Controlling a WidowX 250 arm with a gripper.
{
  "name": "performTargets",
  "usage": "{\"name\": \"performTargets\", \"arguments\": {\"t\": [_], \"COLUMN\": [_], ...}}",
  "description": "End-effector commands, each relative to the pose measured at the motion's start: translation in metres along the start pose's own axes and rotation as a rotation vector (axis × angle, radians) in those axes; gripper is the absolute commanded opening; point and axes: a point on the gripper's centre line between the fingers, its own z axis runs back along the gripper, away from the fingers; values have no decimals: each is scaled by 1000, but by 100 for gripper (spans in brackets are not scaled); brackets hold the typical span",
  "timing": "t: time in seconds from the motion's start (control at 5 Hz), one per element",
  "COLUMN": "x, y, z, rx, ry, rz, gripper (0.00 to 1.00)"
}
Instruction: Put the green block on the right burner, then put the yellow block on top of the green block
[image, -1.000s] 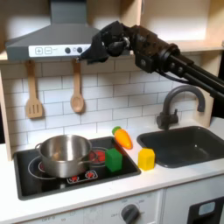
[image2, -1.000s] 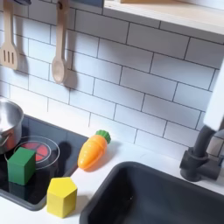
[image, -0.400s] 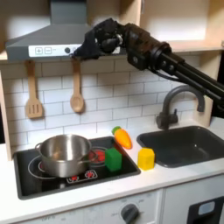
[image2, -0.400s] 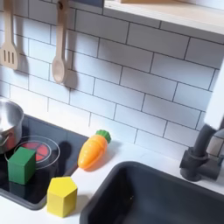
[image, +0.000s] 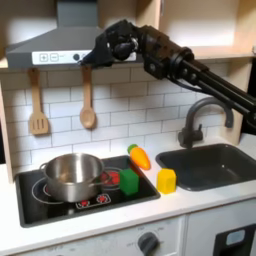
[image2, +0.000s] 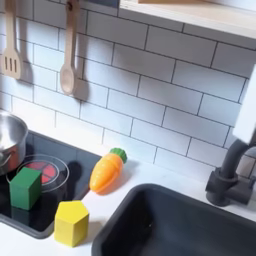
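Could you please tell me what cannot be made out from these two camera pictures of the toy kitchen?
- Gripper, first exterior view: dark and blurred against the hood, so its jaws cannot be judged open or shut.
- Pot, second exterior view: cut off by the picture's left edge.
- Burner beside the green block, first exterior view: partly hidden by the block and the pot's rim.
- Yellow block, second exterior view: its base is almost at the picture's bottom edge.

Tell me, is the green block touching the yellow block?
Apart. The second exterior view shows bare stovetop between the green block and the yellow block.
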Motion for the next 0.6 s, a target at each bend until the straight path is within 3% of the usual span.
{"name": "performTargets", "arguments": {"t": [0.0,0.2,0.4], "x": [-4,-7,-10], "y": [-3,-2,1], "z": [3,7,12], "rx": [-7,0,32], "ry": [23,37,94], "rz": [-7,-11,-27], "gripper": [0,0,0]}}
